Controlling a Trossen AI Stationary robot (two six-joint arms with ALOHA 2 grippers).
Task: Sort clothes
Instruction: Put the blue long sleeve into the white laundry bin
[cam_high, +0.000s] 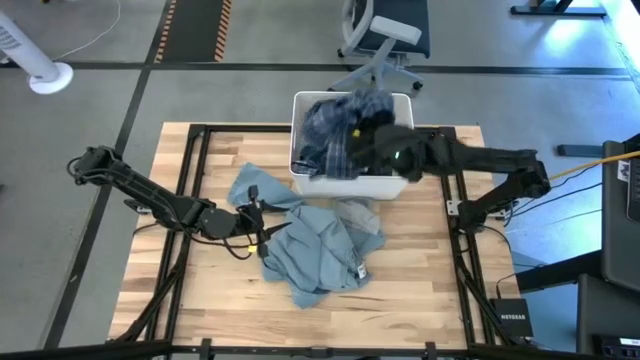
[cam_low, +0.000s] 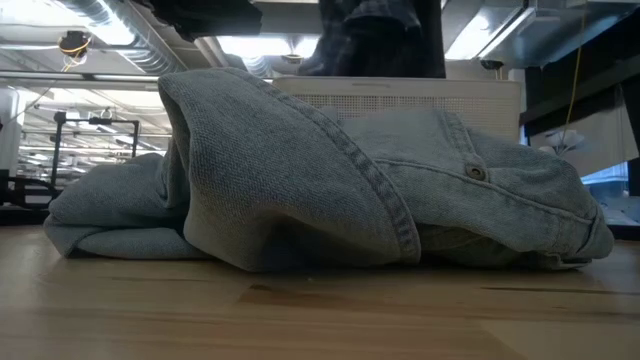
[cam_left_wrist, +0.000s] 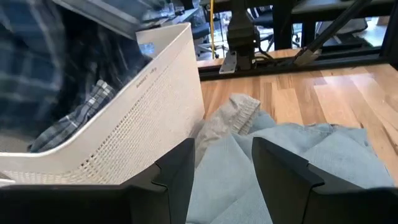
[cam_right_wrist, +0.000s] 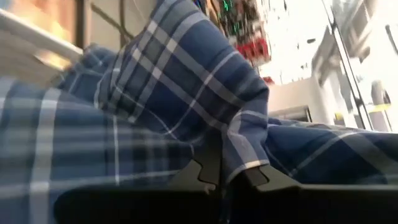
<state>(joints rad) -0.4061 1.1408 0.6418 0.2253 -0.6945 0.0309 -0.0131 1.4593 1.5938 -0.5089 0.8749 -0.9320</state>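
Observation:
A white bin stands at the table's far middle and holds dark clothes. My right gripper is above it, shut on a blue-and-white plaid garment, which hangs over the bin. A light blue-grey garment lies crumpled on the wood in front of the bin, and a pale grey piece lies against its far side. My left gripper is open at the blue-grey garment's left edge, pointing right across the table, with cloth showing between its fingers. My right gripper pinches a fold of the plaid garment between its two fingertips. The cloth is raised above the bin and drapes down around the fingers; its lower part hangs toward the bin. Whether my left gripper touches the blue-grey cloth, I cannot tell.
Black frame rails run along the table's left and right sides. Bare wood shows at the near edge and near right. An office chair stands beyond the far edge.

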